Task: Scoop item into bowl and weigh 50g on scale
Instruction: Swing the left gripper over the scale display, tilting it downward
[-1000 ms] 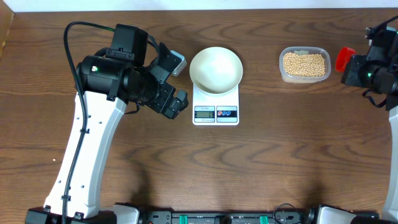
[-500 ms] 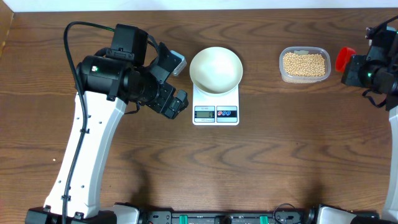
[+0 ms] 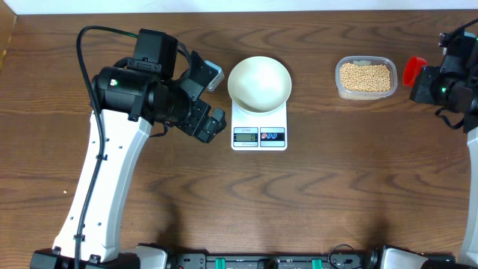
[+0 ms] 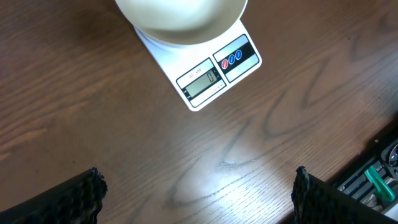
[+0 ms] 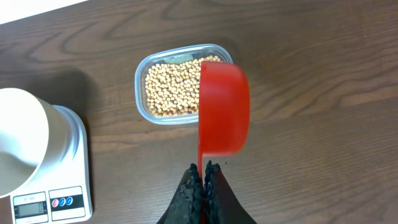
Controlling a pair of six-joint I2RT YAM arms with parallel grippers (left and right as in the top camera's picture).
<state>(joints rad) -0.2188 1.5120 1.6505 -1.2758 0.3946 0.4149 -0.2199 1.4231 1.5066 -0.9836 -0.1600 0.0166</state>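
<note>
The white bowl (image 3: 259, 84) sits on the white scale (image 3: 259, 136) at mid-table; both also show in the left wrist view as bowl (image 4: 180, 15) and scale (image 4: 217, 71). Pale-tan beans (image 3: 365, 77) fill a clear tub (image 5: 142, 81) to the right. My left gripper (image 3: 216, 99) hangs open just left of the scale, with bare wood between its fingers (image 4: 81, 199). At the far right, my right gripper (image 5: 204, 171) is shut on the thin handle of a red scoop (image 5: 224, 106). The scoop is turned on edge over the tub's right end, beside the beans (image 5: 171, 90).
A rack of black and green hardware (image 3: 269, 261) runs along the table's front edge, also seen at the lower right of the left wrist view. The left arm's white link (image 3: 104, 187) slants across the left side. The table's back edge lies just beyond the tub.
</note>
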